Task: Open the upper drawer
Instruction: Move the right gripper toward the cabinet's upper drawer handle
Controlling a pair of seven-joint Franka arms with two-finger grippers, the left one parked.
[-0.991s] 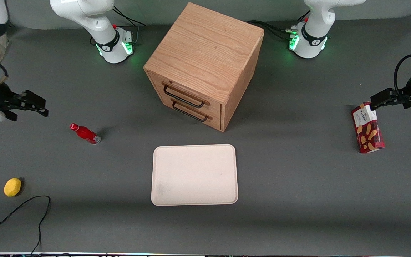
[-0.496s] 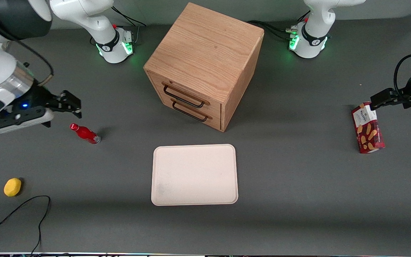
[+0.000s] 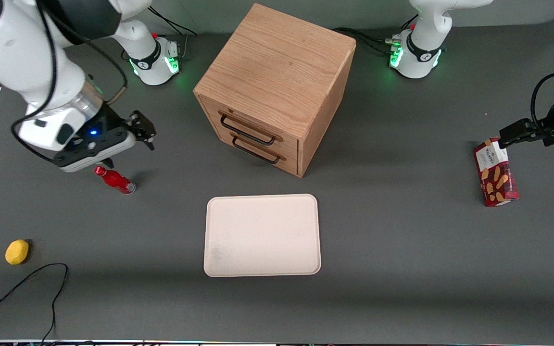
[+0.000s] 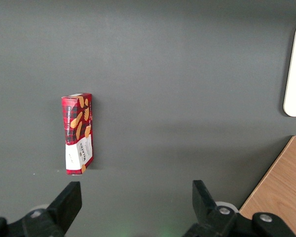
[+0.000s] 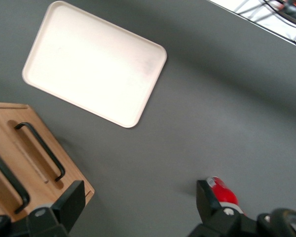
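The oak cabinet [image 3: 277, 62] stands mid-table, its front turned toward the working arm's end. The upper drawer [image 3: 212, 115] is closed, and its black bar handle [image 3: 247, 131] lies just above the lower drawer's twin handle [image 3: 256, 150]. In the right wrist view the upper handle [image 5: 12, 182] is the one farther from the cabinet's bottom edge. My right gripper [image 3: 144, 130] hangs open in the air in front of the drawers, about two hand-widths from the handle. Nothing is between its fingers [image 5: 71, 202]. The gripper [image 5: 138, 207] looks down on the table.
A red bottle [image 3: 115, 179] stands on the table just under the gripper's wrist and shows beside a finger [image 5: 222, 192]. A cream tray [image 3: 262, 235] sits nearer the camera than the cabinet. A lemon [image 3: 17, 252] and a black cable [image 3: 27, 283] lie toward the working arm's end, a biscuit box [image 3: 494, 173] toward the parked arm's.
The right arm has swung in from the table's end toward the cabinet. Its gripper now hangs over the red bottle, much closer to the drawers. Drawers and objects have not moved.
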